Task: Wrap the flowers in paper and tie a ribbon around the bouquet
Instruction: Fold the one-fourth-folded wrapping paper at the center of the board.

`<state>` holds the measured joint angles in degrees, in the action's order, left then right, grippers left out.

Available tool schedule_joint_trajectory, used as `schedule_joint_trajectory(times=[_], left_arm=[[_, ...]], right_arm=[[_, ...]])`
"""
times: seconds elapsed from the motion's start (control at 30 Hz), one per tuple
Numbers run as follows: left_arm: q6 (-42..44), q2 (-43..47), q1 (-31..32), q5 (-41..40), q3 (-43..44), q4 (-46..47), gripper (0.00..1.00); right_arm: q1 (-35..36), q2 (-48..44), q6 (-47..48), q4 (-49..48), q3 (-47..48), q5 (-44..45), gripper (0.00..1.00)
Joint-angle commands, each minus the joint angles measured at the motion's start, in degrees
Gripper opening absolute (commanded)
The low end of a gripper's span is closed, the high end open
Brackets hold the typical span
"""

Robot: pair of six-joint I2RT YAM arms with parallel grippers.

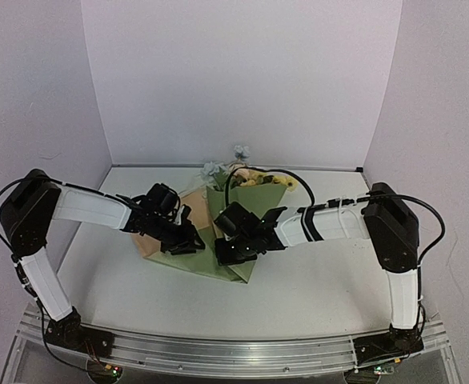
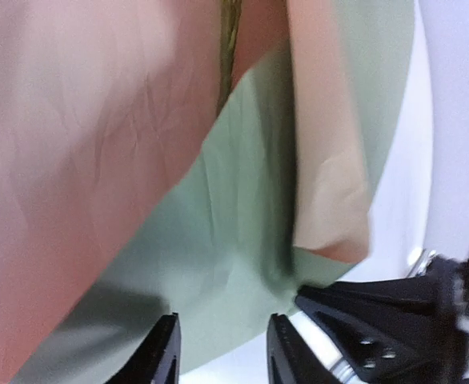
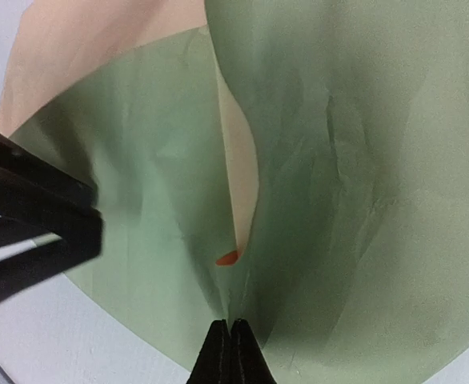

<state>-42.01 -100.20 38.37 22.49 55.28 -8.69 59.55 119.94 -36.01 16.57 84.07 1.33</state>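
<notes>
The olive-green paper with its tan reverse lies mid-table, partly folded up around the flowers, whose blue and yellow blooms show at its far end. My left gripper hovers at the paper's left fold. In the left wrist view that gripper is open, and the edge of the paper lies just beyond its tips. My right gripper sits at the near end of the paper. In its own view the right gripper is shut, pinching a crease of the paper. The ribbon is out of view.
The two grippers work close together. The right gripper's black body shows beside the left fingers, and the left gripper shows at the left of the right wrist view. White walls enclose the white table on three sides.
</notes>
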Motion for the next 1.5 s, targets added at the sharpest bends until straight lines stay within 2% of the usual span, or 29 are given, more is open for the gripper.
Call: schedule_joint_trajectory(times=[0.0, 0.2, 0.5, 0.63, 0.77, 0.83, 0.93, 1.03, 1.17, 1.27, 1.47], left_arm=[[-2.37, 6.31, -2.77, -0.66, 1.16, 3.76, 0.44], [-1.75, -0.53, -5.45, 1.77, 9.39, 4.44, 0.57], [-0.53, -11.16, -6.10, 3.35, 17.56, 6.02, 0.58], [0.04, -14.87, -6.20, 4.40, 20.36, 6.28, 0.48], [0.52, -17.39, -6.29, 4.31, 21.35, 6.62, 0.25], [0.83, -18.19, -6.30, 4.24, 21.22, 7.10, 0.14], [1.58, -18.97, -6.31, 3.89, 20.91, 7.40, 0.01], [2.04, -19.35, -6.29, 3.64, 20.31, 8.26, 0.00], [2.11, -19.36, -6.29, 3.42, 19.75, 8.43, 0.00], [2.12, -19.25, -6.29, 2.76, 19.32, 8.43, 0.00], [2.12, -18.19, -6.29, 0.58, 16.82, 10.32, 0.00]], right_arm=[[0.33, 0.28, -0.27, -1.16, 1.45, -0.50, 0.00], [0.35, 0.50, -0.71, -2.00, 0.72, -0.47, 0.00], [0.34, 0.65, -0.46, -2.07, 0.65, -0.45, 0.00], [0.31, 0.49, -0.41, -2.07, 0.51, -0.42, 0.00], [0.36, 0.03, -0.85, -2.07, 0.01, -0.86, 0.00], [0.30, -0.81, -1.37, -2.17, -0.73, -1.35, 0.05], [-0.36, -3.13, -2.62, -3.14, -3.09, -4.01, 0.23], [-2.41, -5.78, -5.51, -7.53, -7.13, -7.85, 0.36], [-5.64, -8.95, -9.66, -15.18, -13.88, -13.62, 0.45], [-7.32, -9.00, -13.34, -22.29, -17.61, -17.73, 0.43], [-9.14, -5.18, -19.83, -29.01, -22.10, -21.03, 0.33]])
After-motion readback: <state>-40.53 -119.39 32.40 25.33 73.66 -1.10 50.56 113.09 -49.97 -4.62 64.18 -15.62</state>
